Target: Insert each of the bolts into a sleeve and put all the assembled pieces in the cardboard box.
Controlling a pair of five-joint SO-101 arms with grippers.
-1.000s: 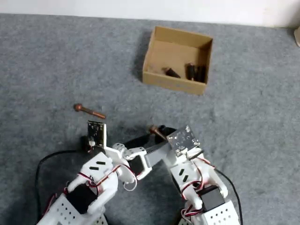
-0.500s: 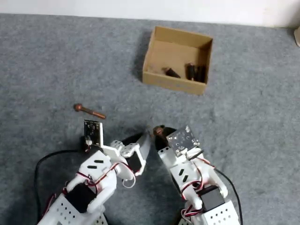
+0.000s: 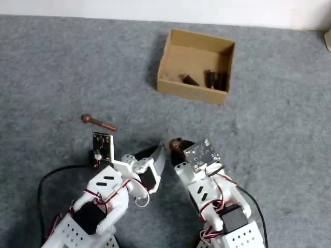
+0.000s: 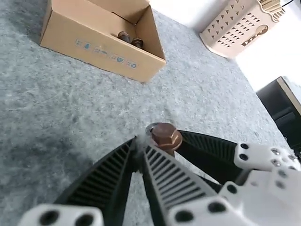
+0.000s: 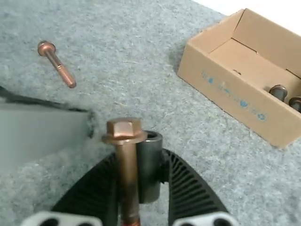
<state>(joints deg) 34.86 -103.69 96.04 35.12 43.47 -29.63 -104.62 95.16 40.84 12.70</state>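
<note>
The right gripper (image 5: 140,157) pinched a bolt (image 5: 123,132) and a dark sleeve (image 5: 150,169) side by side, with the bolt head projecting past the fingertips. The left gripper (image 4: 139,151), fingers pressed together on nothing, sat just beside that bolt head. Farther out, a loose bolt (image 3: 98,122) lay on the grey carpet (image 3: 51,67). Beyond it, the cardboard box (image 3: 191,92) held assembled pieces (image 3: 214,79).
</note>
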